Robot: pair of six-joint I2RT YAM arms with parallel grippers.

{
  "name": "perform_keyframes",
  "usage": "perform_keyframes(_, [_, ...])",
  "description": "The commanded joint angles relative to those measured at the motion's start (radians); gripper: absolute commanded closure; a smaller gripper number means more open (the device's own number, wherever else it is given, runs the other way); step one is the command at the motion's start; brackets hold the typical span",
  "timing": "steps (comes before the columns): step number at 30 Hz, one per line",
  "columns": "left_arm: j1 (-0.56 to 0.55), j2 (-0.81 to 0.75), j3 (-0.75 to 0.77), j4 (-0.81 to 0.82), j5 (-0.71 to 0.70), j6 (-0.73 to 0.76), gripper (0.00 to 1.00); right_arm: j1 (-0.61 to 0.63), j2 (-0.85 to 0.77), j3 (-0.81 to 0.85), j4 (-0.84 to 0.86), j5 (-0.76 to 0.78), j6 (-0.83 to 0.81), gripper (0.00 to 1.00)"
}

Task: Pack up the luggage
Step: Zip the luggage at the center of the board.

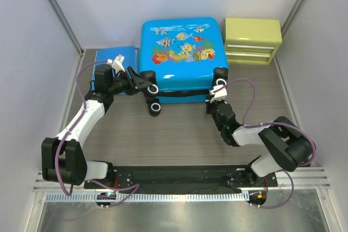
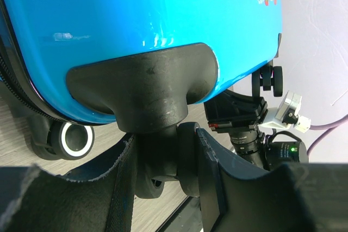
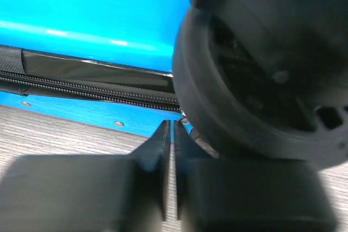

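Two robot arms share a black base plate [image 1: 179, 173]. The left arm [image 1: 87, 115] pairs glossy white shells with chunky black joints. The right arm [image 1: 272, 148] shows mostly black housings and two white links. A thin purple cable [image 1: 80, 80] loops along each arm, and small white camera blocks [image 1: 116, 61] sit at the wrists. A green light [image 2: 293, 149] glows on a black module by the right wrist. The left gripper [image 2: 163, 150] has broad black fingers [image 2: 87, 188] with frayed, fabric-like pads. The right gripper [image 3: 173, 134] has smooth black fingers [image 3: 159, 150] tapering to thin wedges.
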Motion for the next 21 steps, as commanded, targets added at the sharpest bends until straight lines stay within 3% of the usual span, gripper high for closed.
perform_keyframes(1, [-0.008, -0.038, 0.032, 0.179, 0.107, 0.011, 1.00, -0.009, -0.001, 0.058, 0.062, 0.010, -0.052, 0.97])
perform_keyframes(9, [-0.008, -0.035, 0.033, 0.182, 0.108, 0.011, 1.00, 0.000, -0.008, 0.055, 0.036, -0.060, -0.065, 0.99])
perform_keyframes(21, [-0.008, -0.032, 0.030, 0.188, 0.111, 0.007, 1.00, 0.178, 0.082, 0.114, 0.073, -0.050, -0.040, 0.99])
